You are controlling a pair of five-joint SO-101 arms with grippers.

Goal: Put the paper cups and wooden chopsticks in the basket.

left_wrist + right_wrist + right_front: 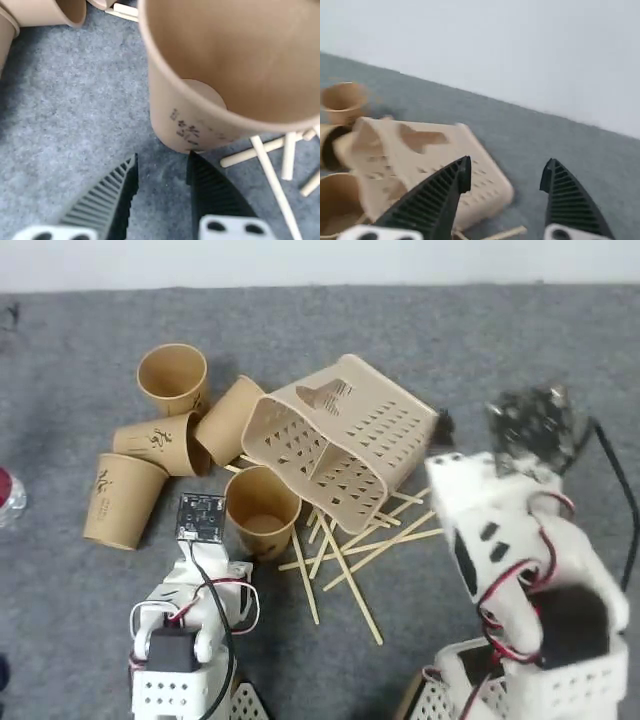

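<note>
Fingers (114, 196) of the left gripper (161, 161) spread and empty in the left wrist view, tips low over the grey counter (75, 100) and just short of the foot of an upright paper cup (200, 100). A few wooden chopsticks (270, 170) flat beside that cup's base, rims of other cups (45, 12) farther off. Thin paper wall, probably light and easily crushed: best pinched at the rim, one finger inside and one outside, with gentle pressure. In the right wrist view, right gripper (505, 172) likewise wide apart with nothing held, raised off the counter, facing the basket (420, 155), itself tipped on its side. From the high view, basket mouth turned toward the left arm (190, 630), its lower wall resting across part of the chopstick heap, the upright paper cup just beside that mouth. Behind, three cups lying down (155, 445) in a cluster against the basket's far corner, and a second standing cup (173, 378) beyond them. Chopsticks stiff, thin, criss-crossed and flat on the counter: likely awkward to pinch, easier taken near an end sticking clear of the pile. Main obstacle the basket itself: perforated, stiff, apparently light, but of no use as a container until righted, and pinning several sticks meanwhile.
</note>
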